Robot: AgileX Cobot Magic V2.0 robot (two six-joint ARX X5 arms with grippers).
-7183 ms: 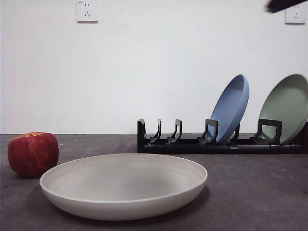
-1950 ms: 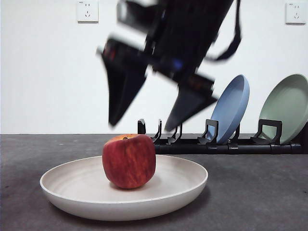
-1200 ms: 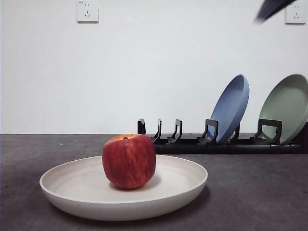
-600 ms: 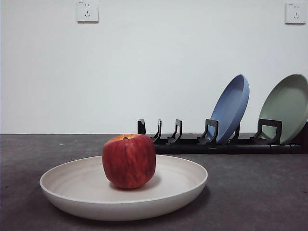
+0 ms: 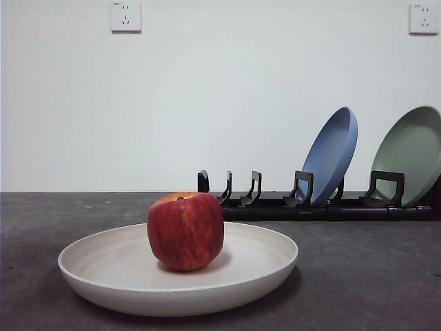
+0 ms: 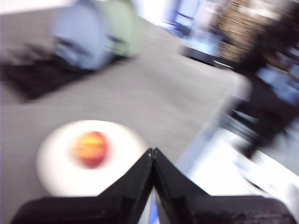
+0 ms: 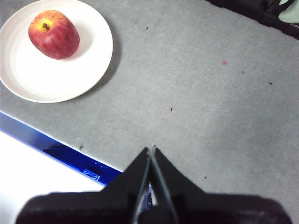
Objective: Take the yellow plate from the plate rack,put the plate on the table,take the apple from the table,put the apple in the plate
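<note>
The round red apple [image 5: 185, 230] sat inside the wide matte cream plate [image 5: 178, 267] on the dark grey counter [image 5: 365, 276]; firm and smooth, best gripped across its sides. Both claws, left [image 6: 153, 153] and right [image 7: 151, 150], were pressed together, with the black slotted rack [image 5: 303, 200] beyond

No text, label, brand name or number can be read in any of the 3 views. The 2 white wall sockets, one at the upper left [image 5: 125, 16] and one at the upper right [image 5: 422, 18] of the front view, carry tiny marks along their top edges, too small to make out. The blue strip [image 7: 56, 140] at the lower left of the right wrist view bears a small pale marking that is too blurred to read.
</note>
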